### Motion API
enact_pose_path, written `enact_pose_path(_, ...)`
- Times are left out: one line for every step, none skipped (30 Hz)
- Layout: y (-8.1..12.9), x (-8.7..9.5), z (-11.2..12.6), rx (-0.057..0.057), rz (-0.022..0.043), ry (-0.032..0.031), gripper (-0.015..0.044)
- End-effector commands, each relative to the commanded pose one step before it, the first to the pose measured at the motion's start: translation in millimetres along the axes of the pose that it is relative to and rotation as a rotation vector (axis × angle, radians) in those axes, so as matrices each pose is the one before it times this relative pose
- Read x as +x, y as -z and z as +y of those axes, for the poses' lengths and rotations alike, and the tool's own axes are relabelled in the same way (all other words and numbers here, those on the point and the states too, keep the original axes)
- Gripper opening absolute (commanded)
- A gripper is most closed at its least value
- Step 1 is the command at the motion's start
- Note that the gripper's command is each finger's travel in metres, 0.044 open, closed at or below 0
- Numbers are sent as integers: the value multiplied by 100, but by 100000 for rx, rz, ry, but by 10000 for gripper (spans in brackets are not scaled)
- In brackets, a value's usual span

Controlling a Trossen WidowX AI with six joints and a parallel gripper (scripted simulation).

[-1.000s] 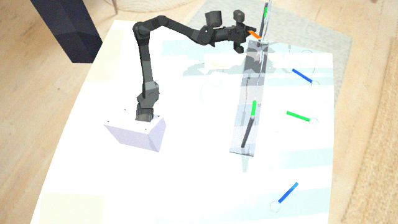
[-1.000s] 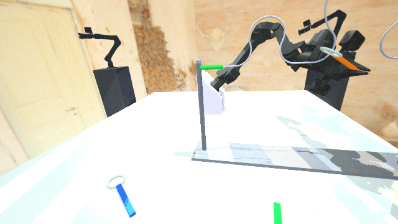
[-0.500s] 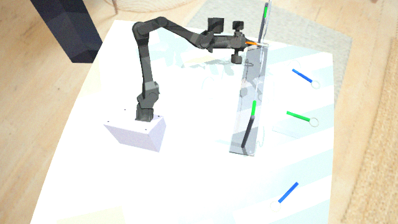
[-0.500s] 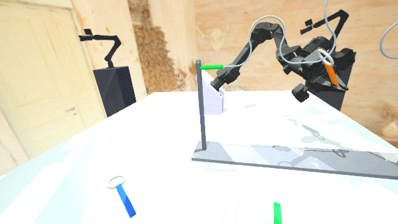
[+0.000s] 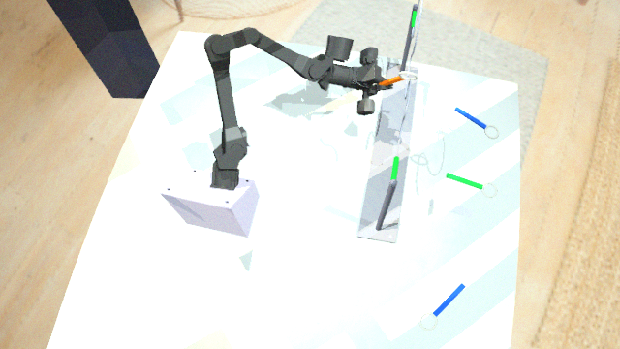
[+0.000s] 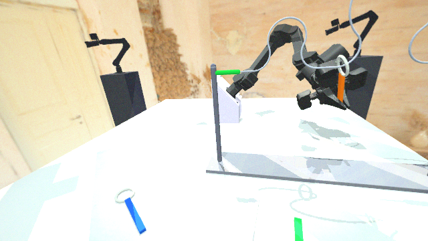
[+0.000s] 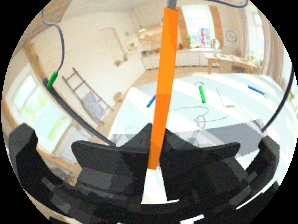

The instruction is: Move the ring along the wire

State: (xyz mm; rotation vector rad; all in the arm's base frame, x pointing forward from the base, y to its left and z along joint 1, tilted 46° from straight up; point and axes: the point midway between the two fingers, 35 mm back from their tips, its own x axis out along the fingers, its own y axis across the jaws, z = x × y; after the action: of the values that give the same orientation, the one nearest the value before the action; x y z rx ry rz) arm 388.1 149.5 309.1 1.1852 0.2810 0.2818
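My gripper (image 5: 382, 83) (image 6: 340, 98) (image 7: 153, 125) is shut on the orange handle (image 5: 390, 80) (image 6: 340, 86) (image 7: 162, 90). The handle's pale ring (image 5: 410, 76) (image 6: 343, 64) sits around the thin grey wire (image 6: 350, 13), in its curved stretch, high above the grey baseplate (image 5: 387, 141) (image 6: 267, 174). In the exterior view the handle hangs straight down from the ring. The far post (image 5: 407, 46) bears a green wire part (image 5: 414, 19). The near post (image 5: 386, 204) (image 6: 217, 114) bears the other green part (image 5: 395, 168) (image 6: 227, 71). I cannot tell whether the ring touches the wire.
Spare rings lie flat on the table: one with a blue handle (image 5: 471, 118), one with a green handle (image 5: 464, 180) (image 6: 298, 229), and one with a blue handle (image 5: 449, 300) (image 6: 135, 214). The arm's white base (image 5: 213, 206) stands at the left. A dark box (image 5: 104, 44) stands beside the table.
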Motion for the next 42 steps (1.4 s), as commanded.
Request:
enact_pose_path(-29,-313,-1331,-7454,1112,4090,-150)
enact_pose_path(-5,-39,-288,-1544,199,902,-150)
enact_pose_path(-4,-38,-287,-1534,197,896,-150)
enact_pose_path(-4,-38,-285,-1509,193,881,-150)
enact_pose_path(-7,-38,-270,-1386,178,810,-150)
enact_pose_path(-7,-36,-254,-1276,164,745,-150)
enact_pose_path(-8,-35,-247,-1223,156,715,-150)
enact_pose_path(-7,-35,-245,-1209,154,707,-150)
enact_pose_path(-7,-34,-243,-1180,150,690,-150)
enact_pose_path(-11,-51,-353,-1625,209,951,-150)
enact_pose_path(-8,-38,-261,-1142,147,669,-150)
enact_pose_path(-7,-31,-213,-911,115,534,-150)
enact_pose_path(-6,-29,-204,-863,108,506,-150)
enact_pose_path(-5,-28,-199,-816,101,479,-150)
enact_pose_path(-4,-25,-180,-656,80,385,-150)
enact_pose_path(-4,-23,-169,-586,71,344,-150)
enact_pose_path(-3,-23,-168,-571,69,335,-150)
enact_pose_path(-3,-23,-169,-571,68,335,-150)
enact_pose_path(-2,-22,-166,-534,63,314,-150)
enact_pose_path(-2,-20,-153,-423,49,249,-150)
enact_pose_path(-1,-18,-145,-373,43,220,-150)
enact_pose_path(-1,-18,-143,-358,41,212,-150)
enact_pose_path(0,-18,-143,-355,40,210,-150)
enact_pose_path(0,-17,-142,-334,37,198,-150)
enact_pose_path(0,-16,-135,-277,30,165,-150)
enact_pose_path(1,-16,-131,-254,27,151,-150)
enact_pose_path(1,-15,-130,-247,26,147,-150)
enact_pose_path(1,-15,-130,-245,25,146,-150)
enact_pose_path(1,-15,-131,-246,25,146,-150)
enact_pose_path(2,-15,-131,-250,26,149,-150)
enact_pose_path(2,-15,-131,-252,26,149,-150)
enact_pose_path(2,-15,-131,-253,25,150,-150)
enact_pose_path(2,-15,-131,-253,25,150,-150)
enact_pose_path(2,-15,-134,-280,29,165,-150)
enact_pose_path(3,-16,-141,-341,37,200,-150)
enact_pose_path(3,-16,-146,-368,40,216,-150)
enact_pose_path(3,-16,-147,-377,41,221,-150)
enact_pose_path(4,-16,-147,-379,41,222,-150)
enact_pose_path(4,-16,-153,-431,48,252,-150)
enact_pose_path(4,-18,-166,-542,63,317,-150)
enact_pose_path(5,-19,-175,-597,69,349,-150)
enact_pose_path(6,-19,-177,-612,71,357,-150)
